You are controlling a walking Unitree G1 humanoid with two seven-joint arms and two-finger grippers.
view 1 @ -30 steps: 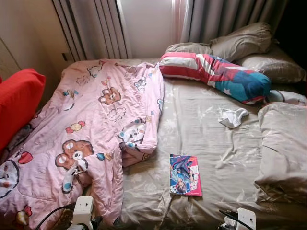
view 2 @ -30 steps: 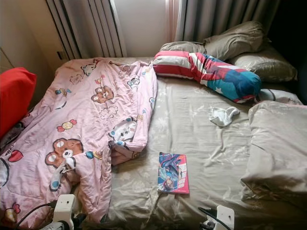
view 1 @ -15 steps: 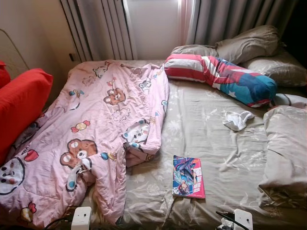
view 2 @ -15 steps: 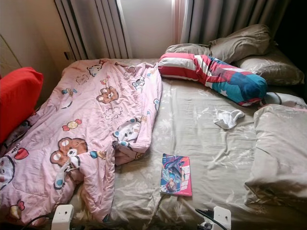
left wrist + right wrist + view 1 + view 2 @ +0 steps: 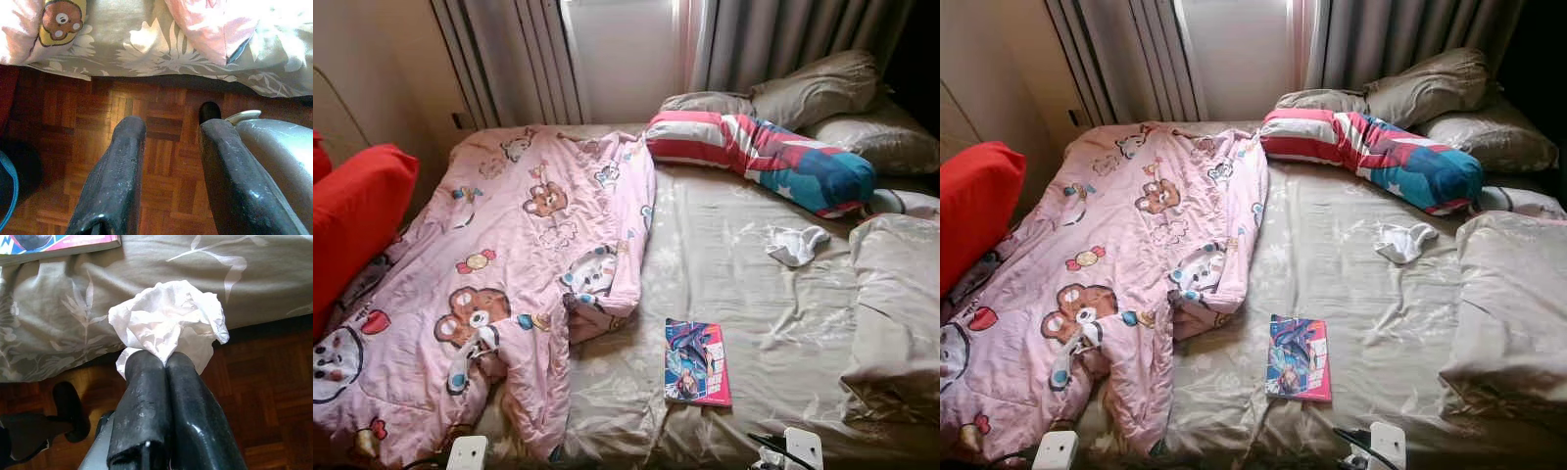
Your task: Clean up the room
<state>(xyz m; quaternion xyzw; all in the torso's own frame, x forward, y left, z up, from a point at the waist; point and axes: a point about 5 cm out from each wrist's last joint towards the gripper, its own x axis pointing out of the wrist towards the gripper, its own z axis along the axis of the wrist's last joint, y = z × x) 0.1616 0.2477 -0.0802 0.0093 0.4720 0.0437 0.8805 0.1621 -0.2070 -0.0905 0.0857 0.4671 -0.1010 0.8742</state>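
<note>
- The robot stood at the foot of a bed (image 5: 754, 284) covered in a grey-brown leaf-print sheet, both arms held low by the bed's near edge.
- The right gripper (image 5: 164, 362) had its two black fingers pressed together, pinching a crumpled white tissue (image 5: 168, 320). The wad bloomed out past the fingertips, hanging just in front of the sheet's overhang, above the wooden parquet floor (image 5: 274, 382).
- The tissue looked almost weightless, soft and easily torn. It seemed best held by its bunched middle, as it was; a loose pinch at a corner could have let it slip or rip.
- The left gripper (image 5: 166, 129) hung with its fingers parted and nothing between them, pointing at the parquet below the bed edge.
- A thin pink-edged comic magazine (image 5: 697, 360) lay flat on the sheet near the foot. It appeared light and floppy, likely needing a grip along its spine edge.
- A small crumpled white cloth (image 5: 796, 244) lay further up the bed, well apart from the magazine. It looked limp and light, easy to pinch at any raised fold.
- A pink teddy-bear quilt (image 5: 509, 284) sprawled over the left side: bulky, soft, probably awkward for two thin fingers.
- A striped bolster (image 5: 759, 159) and grey pillows (image 5: 822, 88) rested at the head, a red cushion (image 5: 357, 215) to the left.
</note>
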